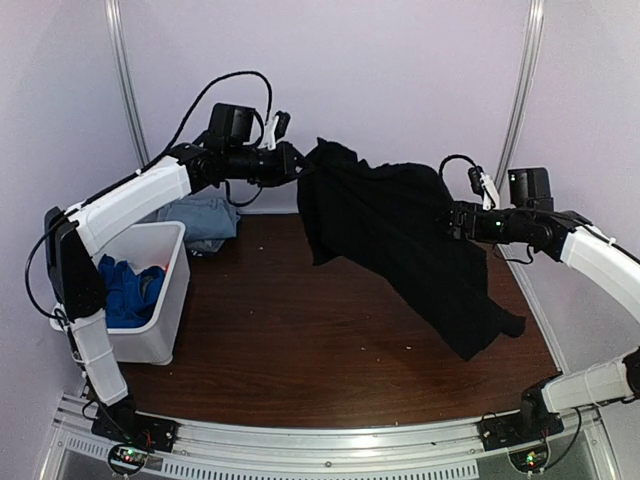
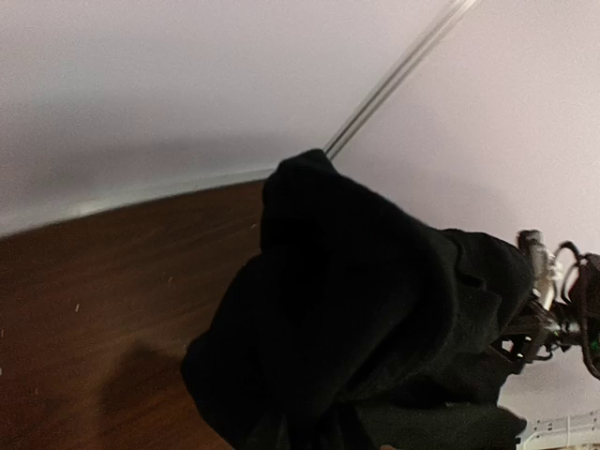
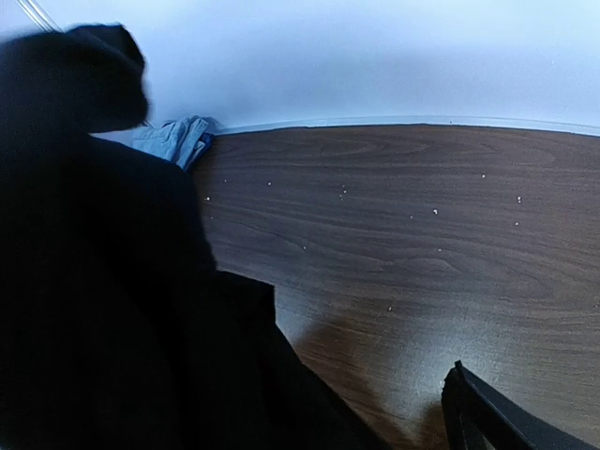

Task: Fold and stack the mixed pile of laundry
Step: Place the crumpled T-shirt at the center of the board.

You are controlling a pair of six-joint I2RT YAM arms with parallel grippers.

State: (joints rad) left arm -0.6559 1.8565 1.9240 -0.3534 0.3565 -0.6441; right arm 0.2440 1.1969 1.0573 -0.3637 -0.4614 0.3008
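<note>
A large black cloth (image 1: 400, 235) hangs in the air over the back of the table, stretched between both arms. My left gripper (image 1: 300, 163) is shut on its upper left corner. In the left wrist view the black cloth (image 2: 356, 319) hides the fingers. The cloth's right part drapes over my right gripper (image 1: 455, 218), whose jaws stand wide open. In the right wrist view only one fingertip (image 3: 478, 417) shows beside the black cloth (image 3: 94, 300). Light-blue denim pieces (image 1: 205, 218) lie at the back left by the wall, also seen as denim (image 3: 173, 141). Royal-blue fabric (image 1: 128, 290) lies in the bin.
A white plastic bin (image 1: 165, 325) stands at the left edge, beside the left arm. The brown wooden table (image 1: 300, 340) is walled in by pale panels at the back and sides. The cloth's lowest tip (image 1: 480, 345) hangs near the table's right side.
</note>
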